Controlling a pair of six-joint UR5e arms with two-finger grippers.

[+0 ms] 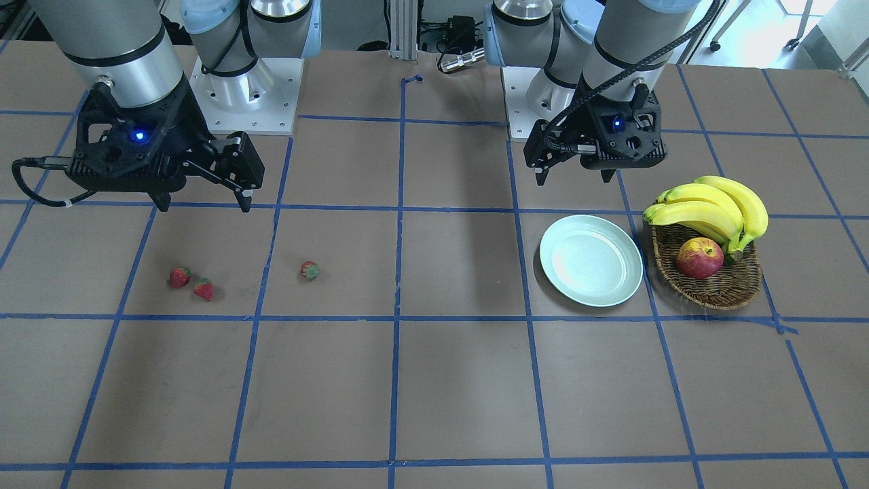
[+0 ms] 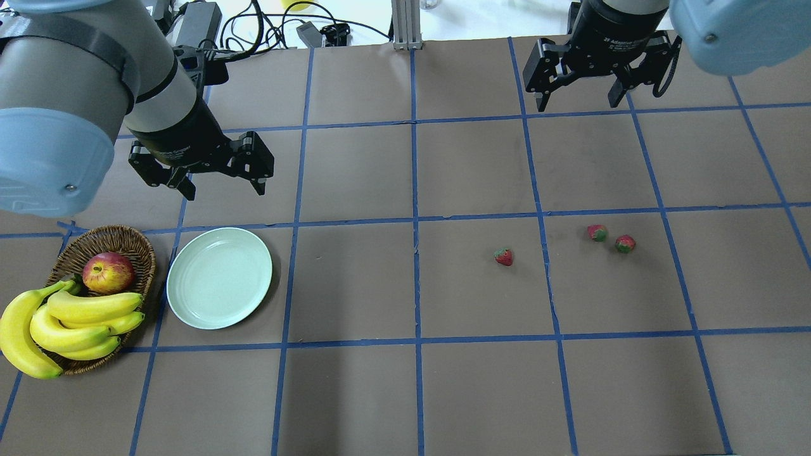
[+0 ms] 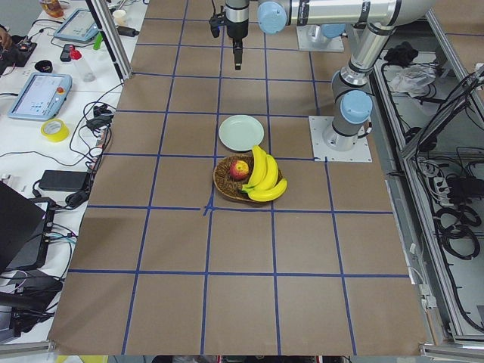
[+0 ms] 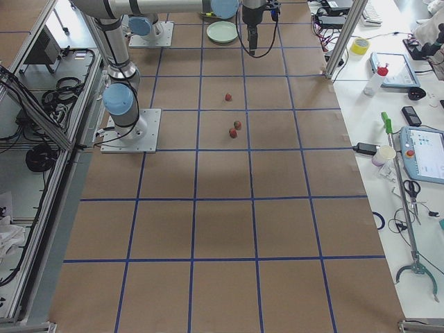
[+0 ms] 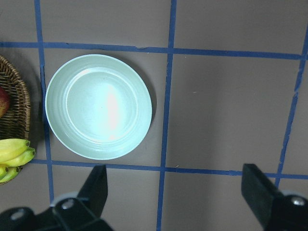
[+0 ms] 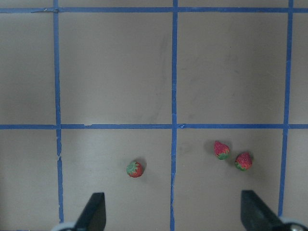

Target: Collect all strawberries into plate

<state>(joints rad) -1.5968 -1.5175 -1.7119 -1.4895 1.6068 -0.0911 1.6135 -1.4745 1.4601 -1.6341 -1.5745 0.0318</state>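
On the robot's right half of the brown paper-covered desk, which is marked into squares by blue tape lines, lies the first small red strawberry with a green cap, nearest the desk's middle. The second strawberry and third strawberry lie one square further out, just beside each other but apart. All three rest on the bare paper, well apart from the round, shallow, pale mint-green glossy plate, which sits on the robot's left half. Just beside the plate stands a brown woven wicker basket holding a red-yellow apple and a bunch of yellow bananas that hangs over its rim. The left gripper hangs above the desk near the plate, its fingers spread wide with nothing between them. The right gripper hangs above the desk over the berries' side, also spread wide and holding nothing. In the side views the berries are at best red specks, so how each one lies cannot be told there.
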